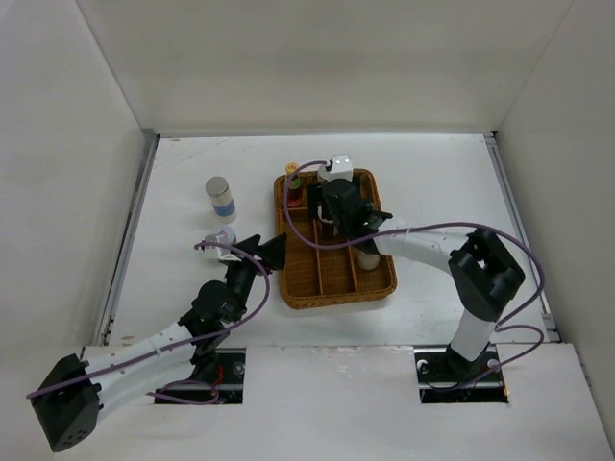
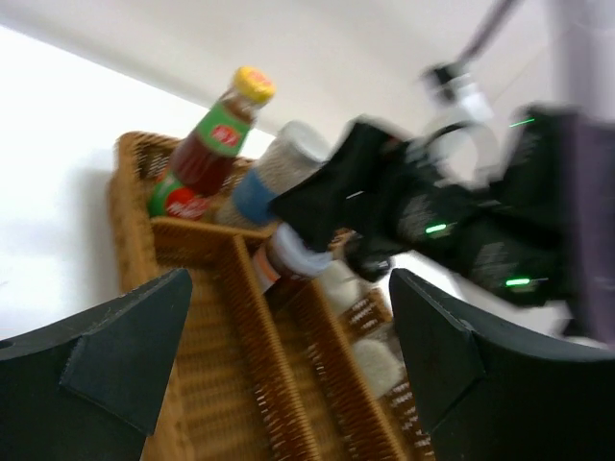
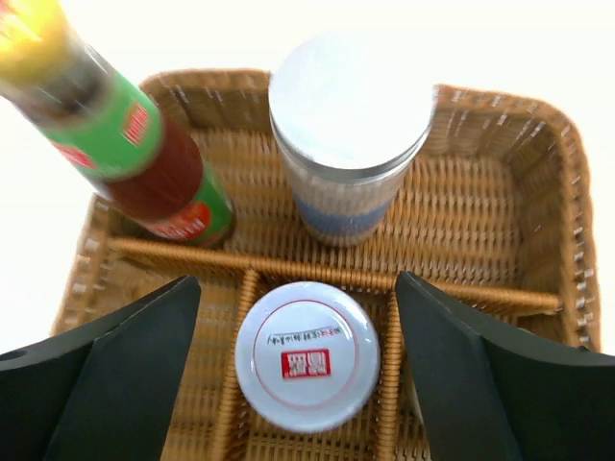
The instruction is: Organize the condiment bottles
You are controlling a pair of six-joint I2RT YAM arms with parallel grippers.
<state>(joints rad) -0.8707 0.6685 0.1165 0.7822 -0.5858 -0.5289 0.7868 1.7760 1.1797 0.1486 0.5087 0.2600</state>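
Note:
The wicker tray (image 1: 380,283) holds a red, yellow-capped sauce bottle (image 3: 144,158) and a white cylinder with a blue band (image 3: 346,134) in its back compartments. A white-lidded jar with a red mark (image 3: 307,355) stands in a middle slot. My right gripper (image 3: 298,370) is open above it, one finger on each side, not touching. Another white-topped jar (image 1: 368,259) stands further forward in the tray. My left gripper (image 2: 288,365) is open and empty at the tray's left edge, facing the bottles. A second blue-banded cylinder (image 1: 221,199) stands on the table to the left.
A small light-lidded jar (image 1: 223,237) stands on the table just left of my left gripper (image 1: 269,252). The right arm (image 2: 452,221) reaches over the tray's back half. White walls close in the table on three sides.

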